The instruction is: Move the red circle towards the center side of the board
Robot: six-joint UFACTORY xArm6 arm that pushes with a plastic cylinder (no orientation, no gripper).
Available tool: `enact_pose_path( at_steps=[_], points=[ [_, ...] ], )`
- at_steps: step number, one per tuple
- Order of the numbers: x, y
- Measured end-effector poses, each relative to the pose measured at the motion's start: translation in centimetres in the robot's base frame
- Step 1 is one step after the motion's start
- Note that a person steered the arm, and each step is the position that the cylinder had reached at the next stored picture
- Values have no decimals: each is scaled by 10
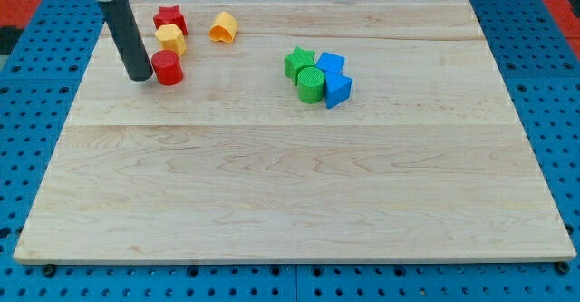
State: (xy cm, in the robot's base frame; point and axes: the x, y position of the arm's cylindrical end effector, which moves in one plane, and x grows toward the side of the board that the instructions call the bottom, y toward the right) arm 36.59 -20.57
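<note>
Rod first, far over at the view's left: my tip (140,77) is planted on the bench (272,184), right up against the left flank of the red circle (168,68), touching it or as near as makes no difference. No gripper on this arm, just the straight dark rod, so nothing is clasped or released; it is bare contact from the side. The red circle sits in the upper left part of the bench, well apart from the middle. Just above it, the yellow block (170,38), hexagonal, presses close to the circle's top edge, and behind that stands the red star-shaped block (169,18), touching the yellow one. A little to the right, on its own, lies another yellow block (223,26), tilted, shape hard to make out. On to the right of centre, near the view's top: a tight cluster of four. The green block (296,62) and green cylinder (311,84) sit on the left, two blue blocks, (331,63) and (337,89), on the right, all packed together.
</note>
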Motion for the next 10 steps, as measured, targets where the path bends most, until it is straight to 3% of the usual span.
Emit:
enact_pose_path(
  at_steps=[2, 5, 10],
  points=[
    [-22, -14],
    [-29, 123],
    [-20, 170]
  ],
)
